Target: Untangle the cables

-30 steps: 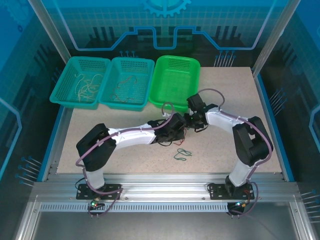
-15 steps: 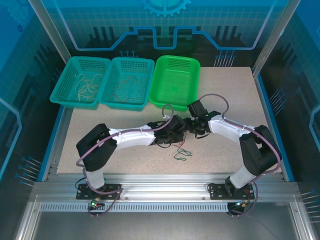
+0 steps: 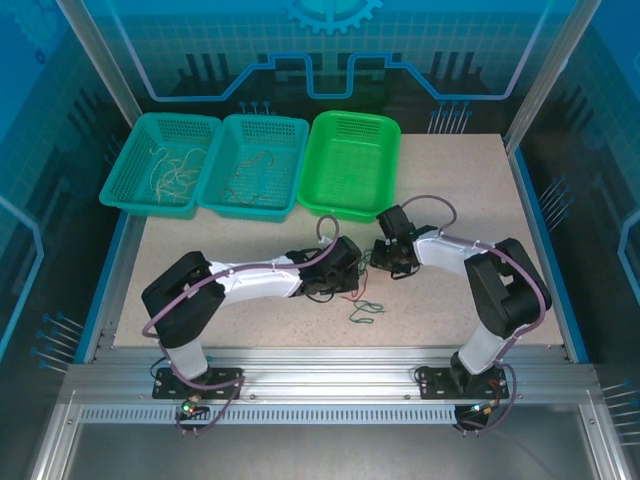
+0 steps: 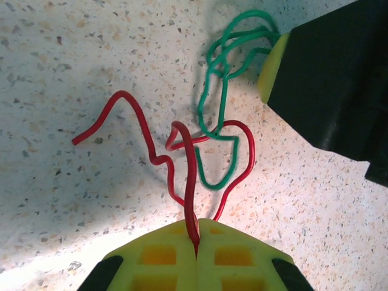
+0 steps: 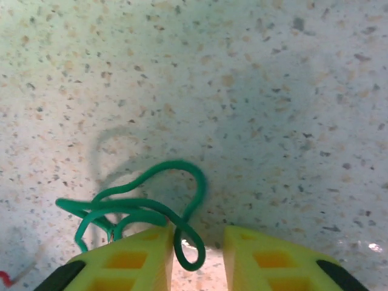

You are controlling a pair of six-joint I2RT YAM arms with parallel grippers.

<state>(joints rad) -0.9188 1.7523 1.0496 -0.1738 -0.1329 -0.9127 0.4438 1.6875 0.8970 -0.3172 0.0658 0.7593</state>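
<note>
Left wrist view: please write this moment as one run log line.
left gripper: shut on thin red wire | right gripper: open around thin green wire loop | wires: hooked together

Your left arm (image 3: 250,280) reaches low toward centre, left gripper (image 4: 196,253) pinched tight on the red cable (image 4: 191,182) — pads pressed flat together. Your right arm (image 3: 455,250) bends inward at the elbow, right gripper (image 5: 198,245) parted, just beside the left
</note>
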